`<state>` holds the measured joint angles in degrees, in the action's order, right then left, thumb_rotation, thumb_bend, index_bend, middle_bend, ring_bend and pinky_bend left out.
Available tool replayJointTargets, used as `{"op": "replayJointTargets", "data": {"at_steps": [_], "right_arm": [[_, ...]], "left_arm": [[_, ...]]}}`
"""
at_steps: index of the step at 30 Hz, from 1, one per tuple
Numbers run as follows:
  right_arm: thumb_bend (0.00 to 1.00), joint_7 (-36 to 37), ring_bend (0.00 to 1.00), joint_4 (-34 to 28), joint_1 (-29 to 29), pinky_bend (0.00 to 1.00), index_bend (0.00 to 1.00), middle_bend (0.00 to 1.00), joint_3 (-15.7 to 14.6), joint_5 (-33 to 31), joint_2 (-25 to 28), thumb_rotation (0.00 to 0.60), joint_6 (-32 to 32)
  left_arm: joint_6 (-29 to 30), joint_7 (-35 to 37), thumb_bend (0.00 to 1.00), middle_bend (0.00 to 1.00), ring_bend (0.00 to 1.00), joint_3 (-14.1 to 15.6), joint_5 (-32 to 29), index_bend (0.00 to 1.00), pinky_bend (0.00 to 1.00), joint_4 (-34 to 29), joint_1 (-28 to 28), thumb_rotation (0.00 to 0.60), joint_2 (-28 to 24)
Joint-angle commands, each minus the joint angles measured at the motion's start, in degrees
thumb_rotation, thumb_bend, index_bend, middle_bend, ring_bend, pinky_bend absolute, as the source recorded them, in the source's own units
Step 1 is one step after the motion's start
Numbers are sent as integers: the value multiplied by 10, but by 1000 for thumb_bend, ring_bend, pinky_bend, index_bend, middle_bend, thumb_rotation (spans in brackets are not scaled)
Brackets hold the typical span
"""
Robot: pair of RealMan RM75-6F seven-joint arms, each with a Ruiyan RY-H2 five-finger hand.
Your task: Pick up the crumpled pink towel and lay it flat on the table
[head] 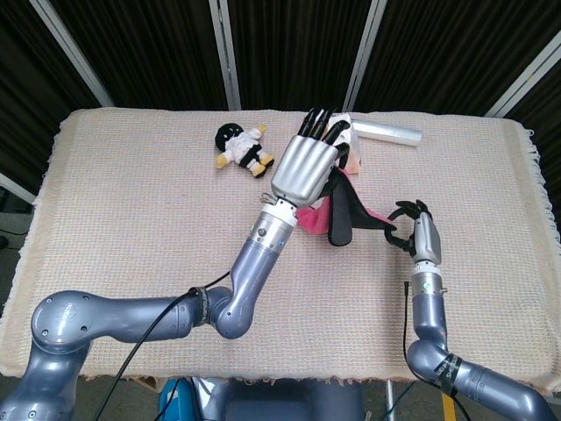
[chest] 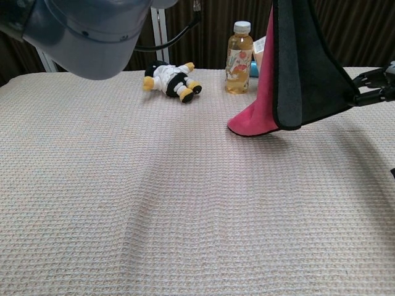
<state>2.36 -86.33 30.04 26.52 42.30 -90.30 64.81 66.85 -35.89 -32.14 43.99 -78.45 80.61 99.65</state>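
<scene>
The pink towel [chest: 259, 105], with a dark grey side [head: 340, 215], hangs in the air over the table's right half. My left hand [head: 305, 165] holds its top, raised well above the cloth. A lower corner is stretched out to the right, where my right hand [head: 412, 230] pinches it near the table's right side. In the chest view the right hand [chest: 374, 86] shows at the right edge, its fingers on the towel's dark corner. The towel's pink bottom fold [chest: 250, 126] hangs just above or on the tablecloth.
A small panda doll [head: 241, 149] lies at the back centre. An amber drink bottle [chest: 239, 58] stands behind the towel, with a white box [chest: 262, 46] beside it. A white tube [head: 387, 133] lies at the back right. A beige waffle cloth [head: 131, 219] covers the table.
</scene>
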Motion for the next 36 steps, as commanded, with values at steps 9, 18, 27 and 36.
{"op": "replayJointTargets", "data": {"at_steps": [9, 18, 27, 36], "right_arm": [[581, -22, 7, -54, 9, 0, 792, 265, 24, 26, 54, 600, 7], [586, -50, 7, -84, 22, 0, 792, 265, 41, 33, 75, 600, 33], [586, -112, 7, -80, 66, 0, 792, 265, 53, 21, 67, 600, 51], [586, -153, 7, -28, 124, 0, 792, 265, 81, -12, 47, 600, 50]], "left_arm": [[4, 54, 582, 180, 0, 27, 24, 580, 0, -63, -70, 600, -58], [-3, 117, 582, 183, 0, 43, 38, 581, 0, -80, -132, 600, -106], [-21, 155, 582, 185, 0, 55, 46, 582, 0, -55, -156, 600, -113], [-37, 193, 582, 188, 0, 49, 44, 581, 0, 10, -154, 600, -83]]}}
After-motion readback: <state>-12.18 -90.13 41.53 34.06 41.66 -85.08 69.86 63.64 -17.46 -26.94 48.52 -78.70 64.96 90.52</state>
